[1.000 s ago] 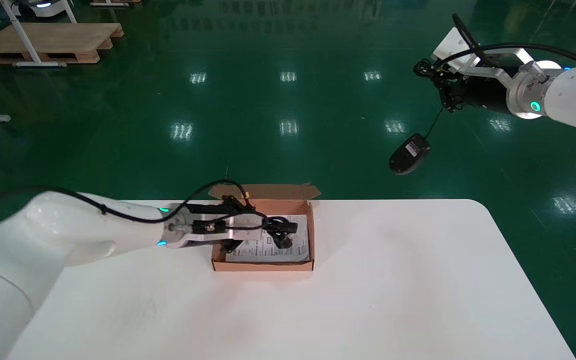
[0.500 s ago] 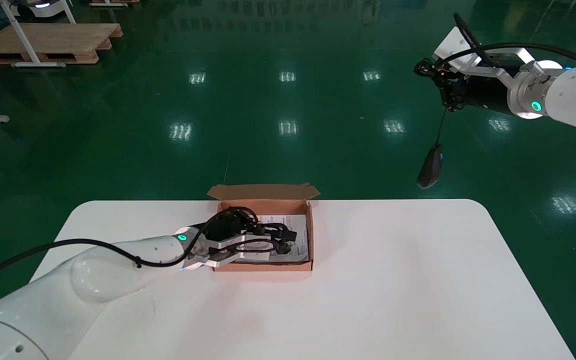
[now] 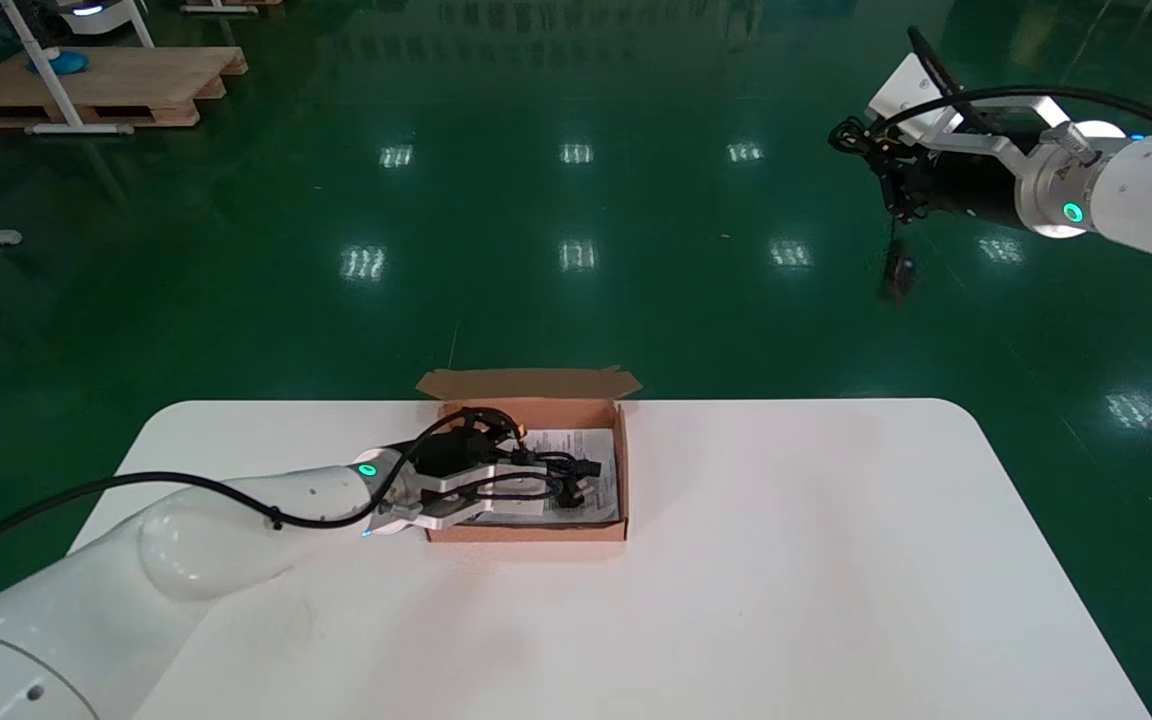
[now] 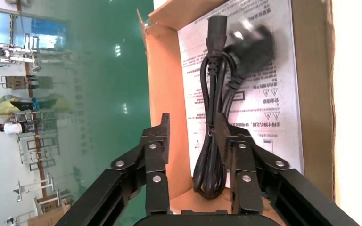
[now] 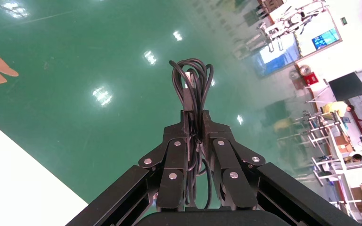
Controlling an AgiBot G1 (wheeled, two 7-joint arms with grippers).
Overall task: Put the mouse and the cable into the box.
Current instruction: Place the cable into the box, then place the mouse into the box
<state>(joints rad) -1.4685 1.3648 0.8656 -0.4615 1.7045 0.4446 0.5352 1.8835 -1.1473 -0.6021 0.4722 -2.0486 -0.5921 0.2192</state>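
A brown cardboard box [image 3: 526,532] stands open at the far middle of the white table, with a printed paper sheet [image 4: 264,94] on its floor. On that sheet lies a bundled black power cable [image 4: 214,94], also visible from the head camera [image 3: 556,470]. My left gripper [image 3: 526,485] is at about the height of the box's rim and open [image 4: 195,127]. The cable rests loose beside one finger, while the other finger is at the box's wall [image 4: 167,84]. High at the far right, beyond the table, my right gripper [image 3: 891,185] is shut [image 5: 195,117] on the mouse's coiled cord [image 5: 192,80]. The black mouse [image 3: 899,275] dangles below it.
The box's lid flap [image 3: 526,382] lies open on the far side. White table surface [image 3: 786,560] stretches to the right of and in front of the box. A wooden pallet [image 3: 86,85] lies on the green floor, far left.
My left gripper came down to the box's rim with the power cable and now stands open around it. The mouse hanging from the right gripper has swung to the right.
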